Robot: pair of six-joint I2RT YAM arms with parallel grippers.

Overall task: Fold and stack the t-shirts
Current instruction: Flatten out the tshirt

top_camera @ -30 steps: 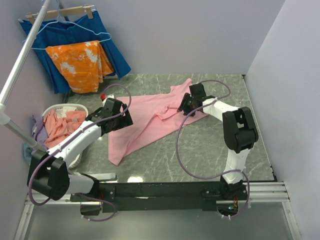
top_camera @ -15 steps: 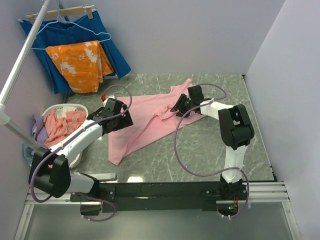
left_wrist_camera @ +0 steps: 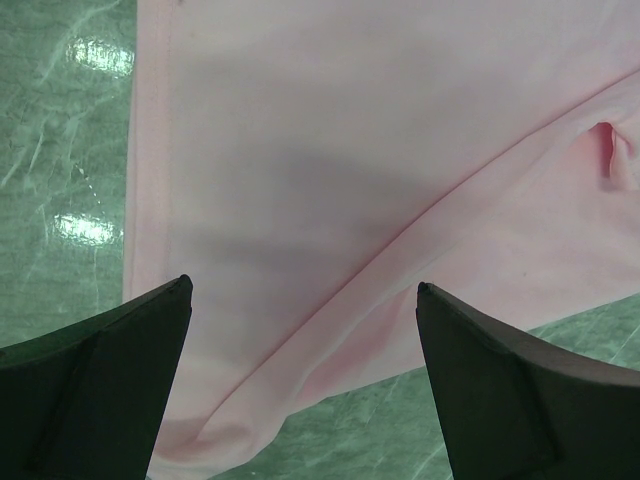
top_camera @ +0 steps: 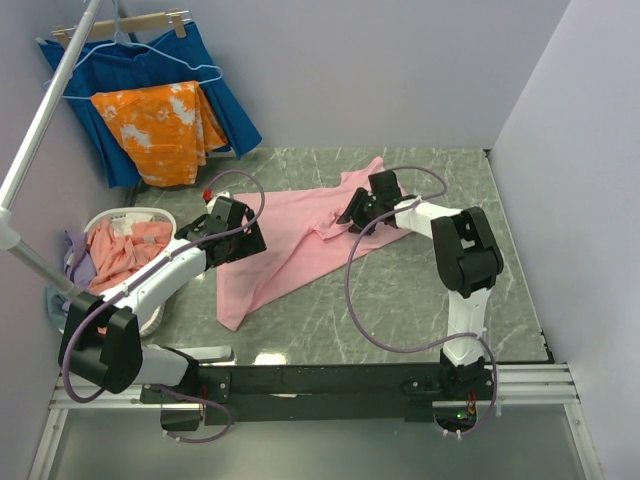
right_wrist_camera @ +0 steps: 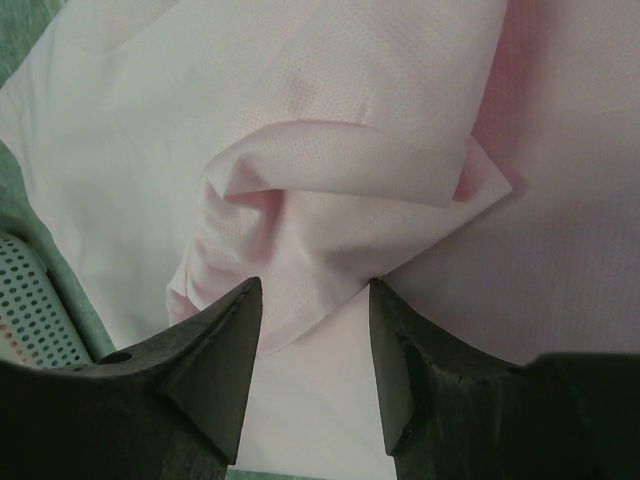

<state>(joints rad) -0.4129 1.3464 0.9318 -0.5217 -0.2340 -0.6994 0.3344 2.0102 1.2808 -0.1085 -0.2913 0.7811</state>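
Observation:
A light pink t-shirt [top_camera: 300,235] lies spread diagonally on the green marble table [top_camera: 420,290]. My left gripper [top_camera: 250,240] is open and empty, low over the shirt's left part; the left wrist view shows the shirt [left_wrist_camera: 350,150] and its lower edge between the fingers, around the gripper's midpoint [left_wrist_camera: 303,285]. My right gripper [top_camera: 352,213] is open and empty over a bunched fold [right_wrist_camera: 330,170] near the shirt's upper middle; in the right wrist view the gripper [right_wrist_camera: 315,282] stands just above the cloth. Salmon-pink [top_camera: 125,250] and lilac [top_camera: 75,250] shirts lie in a white basket [top_camera: 130,213].
An orange cloth with white blotches [top_camera: 160,125] and a dark blue pleated cloth [top_camera: 225,100] hang at the back left. A white pole [top_camera: 40,130] slants along the left. Walls close the back and right. The basket's perforated wall [right_wrist_camera: 30,300] shows in the right wrist view.
My right gripper has moved left over the pink shirt, onto the bunched fold. My left arm has hardly moved.

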